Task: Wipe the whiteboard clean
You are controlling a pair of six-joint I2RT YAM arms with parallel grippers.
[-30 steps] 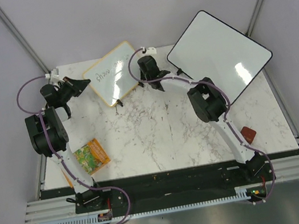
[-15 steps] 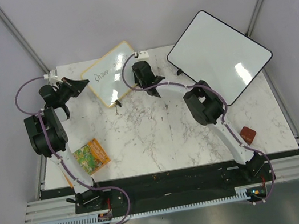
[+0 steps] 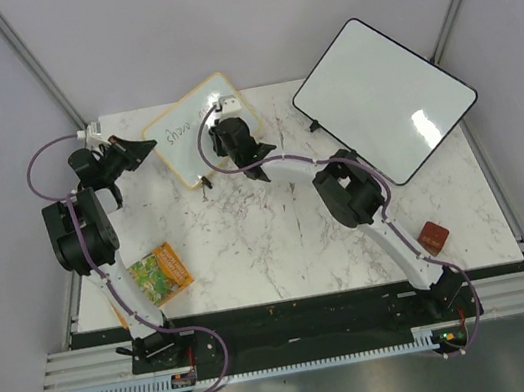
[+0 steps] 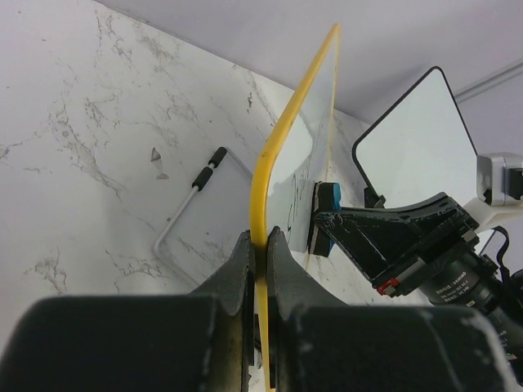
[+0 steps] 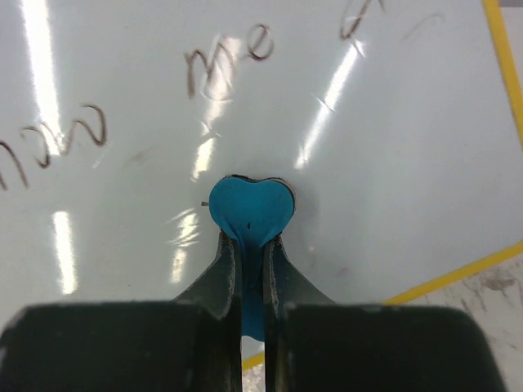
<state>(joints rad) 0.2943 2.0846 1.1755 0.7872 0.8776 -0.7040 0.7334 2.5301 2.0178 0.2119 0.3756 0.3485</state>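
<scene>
Now eraser (image 5: 251, 211) sits farther left across whiteboard (image 5: 392, 122).

yellow-framed whiteboard (image 4: 315, 131) edge-on, pinched in the left gripper (image 4: 260, 238), blue eraser (image 4: 325, 217) against the board face

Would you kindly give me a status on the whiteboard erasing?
Left end effector shut on whiteboard edge. Right end effector holds blue eraser against board. Writing remains; nothing obstructing.

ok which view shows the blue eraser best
The right wrist view: the blue eraser sits at the centre, pinched in the right gripper against the whiteboard. The left wrist view shows it side-on and small. In the top external view that gripper hides it.
</scene>
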